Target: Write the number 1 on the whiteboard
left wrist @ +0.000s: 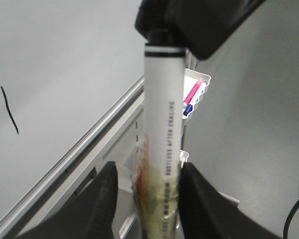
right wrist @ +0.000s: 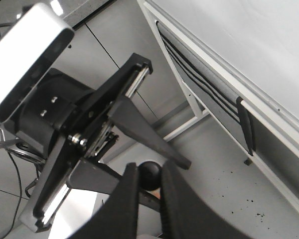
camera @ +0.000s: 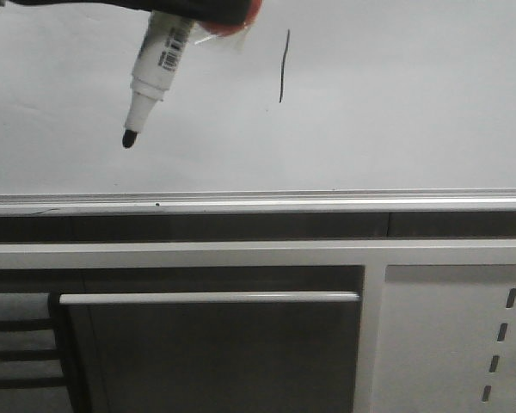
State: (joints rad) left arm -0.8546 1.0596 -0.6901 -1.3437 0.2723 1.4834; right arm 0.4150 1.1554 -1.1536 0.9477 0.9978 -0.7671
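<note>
The whiteboard fills the upper half of the front view, with its silver rail along the lower edge. The number 1 is a thin dark, near-vertical stroke on it, and shows in the left wrist view too. My left gripper comes in from the top edge, shut on a white marker. The marker's black tip points down-left, to the left of the stroke and lower. In the left wrist view the gripper holds the marker's taped barrel. My right gripper is away from the board, its fingers nearly together.
Under the rail is a cabinet with a white bar handle and a perforated white panel. A small tray with pink and blue pens hangs beyond the marker. My left gripper's black mechanism and white-grey housing show in the right wrist view, and a round black end is at the right gripper's fingertips.
</note>
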